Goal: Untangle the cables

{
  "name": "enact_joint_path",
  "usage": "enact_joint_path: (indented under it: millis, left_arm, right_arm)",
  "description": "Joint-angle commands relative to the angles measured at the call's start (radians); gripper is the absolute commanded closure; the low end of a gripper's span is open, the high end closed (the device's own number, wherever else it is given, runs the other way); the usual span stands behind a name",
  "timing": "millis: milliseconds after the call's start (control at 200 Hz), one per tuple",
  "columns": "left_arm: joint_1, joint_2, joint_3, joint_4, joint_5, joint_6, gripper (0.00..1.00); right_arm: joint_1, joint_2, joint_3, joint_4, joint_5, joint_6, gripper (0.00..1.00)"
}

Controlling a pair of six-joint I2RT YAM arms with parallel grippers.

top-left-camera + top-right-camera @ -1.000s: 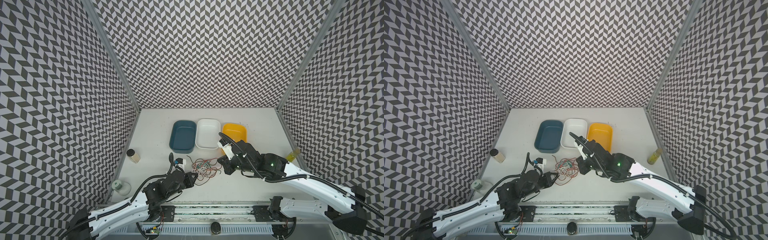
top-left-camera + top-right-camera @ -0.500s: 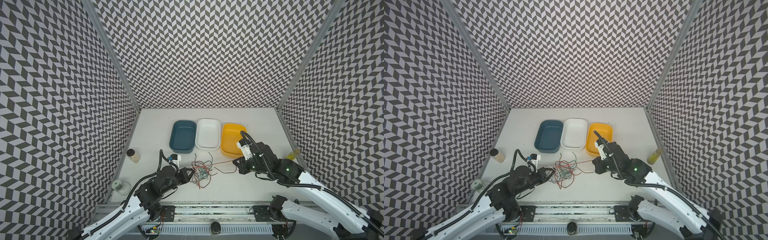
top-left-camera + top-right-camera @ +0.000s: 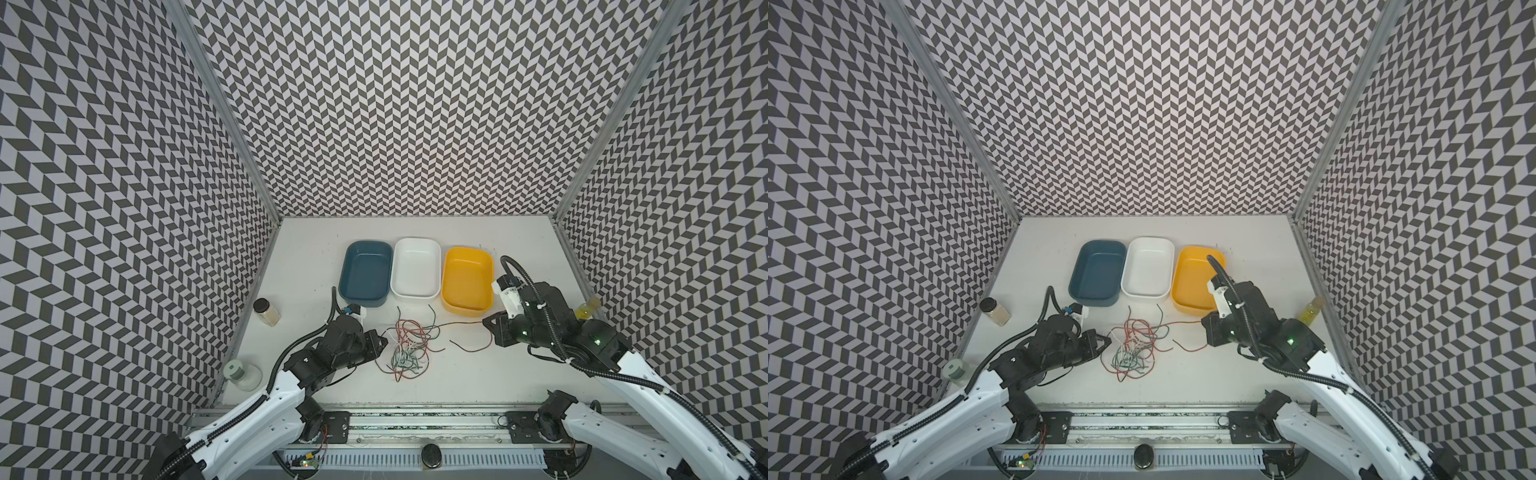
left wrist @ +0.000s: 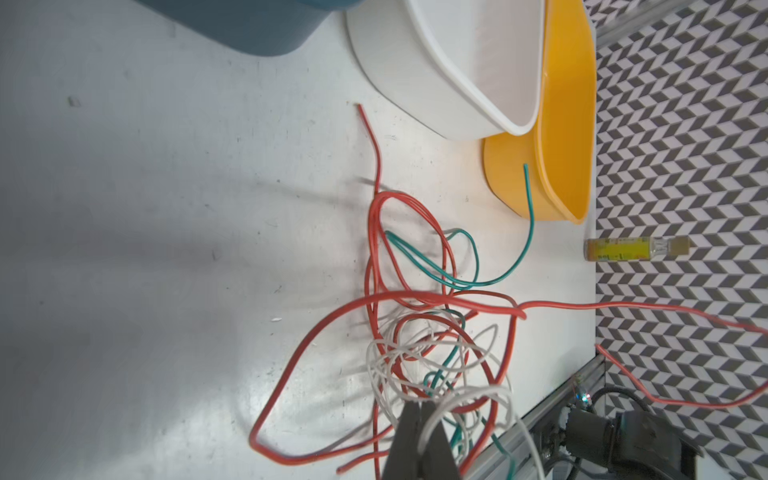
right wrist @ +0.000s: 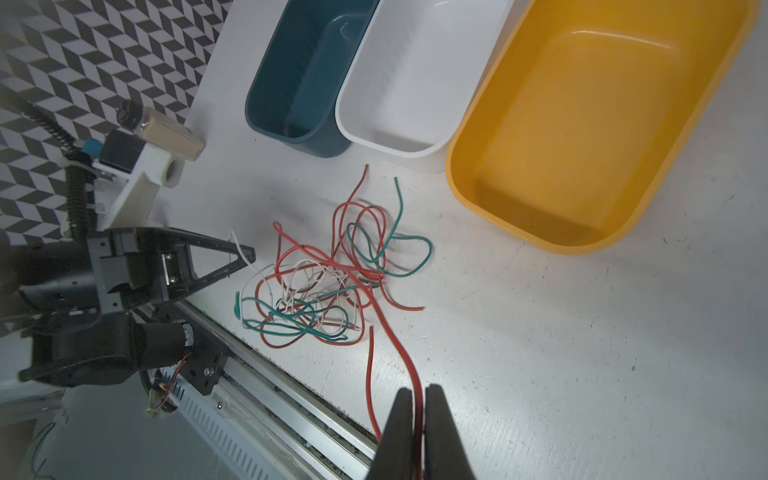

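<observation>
The cables (image 3: 405, 349) (image 3: 1133, 345) lie as a loose red, white and green tangle on the white table, in front of the tubs. My left gripper (image 3: 384, 340) (image 3: 1108, 341) sits at the tangle's left edge. In the left wrist view it (image 4: 420, 405) is shut on a white cable (image 5: 237, 245). My right gripper (image 3: 486, 324) (image 3: 1203, 322) is to the right of the tangle. A red cable (image 3: 461, 324) runs from the heap into its jaws. In the right wrist view the gripper (image 5: 419, 392) pinches this strand, jaws almost together.
A blue tub (image 3: 365, 278), a white tub (image 3: 415, 270) and a yellow tub (image 3: 467, 282) stand in a row behind the cables. A dark-lidded jar (image 3: 266, 311) and a green-lidded jar (image 3: 241, 374) stand at the left wall, a yellow bottle (image 3: 588, 309) at the right. A metal rail (image 3: 415, 419) runs along the front.
My right gripper has moved to the right, drawing the red cable out of the tangle into a long strand. The left gripper has stayed almost in place at the heap's left edge.
</observation>
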Motion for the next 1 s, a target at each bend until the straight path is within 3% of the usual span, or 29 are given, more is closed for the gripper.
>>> enact_joint_path:
  millis: [0,55,95,245,361,621,997]
  left_arm:
    - [-0.006,0.025,0.055,0.008,0.010,0.013,1.00]
    - [-0.008,0.039,0.076,0.005,0.012,0.016,1.00]
    - [-0.011,0.045,0.090,0.004,0.012,0.022,1.00]
    - [-0.012,0.067,0.138,0.004,0.019,0.041,1.00]
    - [-0.013,0.105,0.180,0.017,0.043,0.054,1.00]
    - [-0.020,0.112,0.321,0.018,0.072,0.062,1.00]
    - [-0.034,0.032,0.424,0.065,0.090,-0.027,1.00]
  right_arm:
    - [0.000,0.000,-0.012,0.024,-0.102,-0.026,0.70]
    - [0.001,-0.010,-0.021,0.039,-0.111,-0.028,0.81]
    - [0.000,-0.021,-0.025,0.041,-0.095,-0.024,0.82]
    - [0.008,-0.057,-0.083,0.135,-0.202,-0.001,0.50]
    - [0.070,-0.044,-0.138,0.245,-0.243,0.030,0.42]
    - [0.345,0.079,-0.160,0.434,-0.105,0.050,0.43]
    - [0.426,0.195,-0.172,0.626,0.056,0.090,0.56]
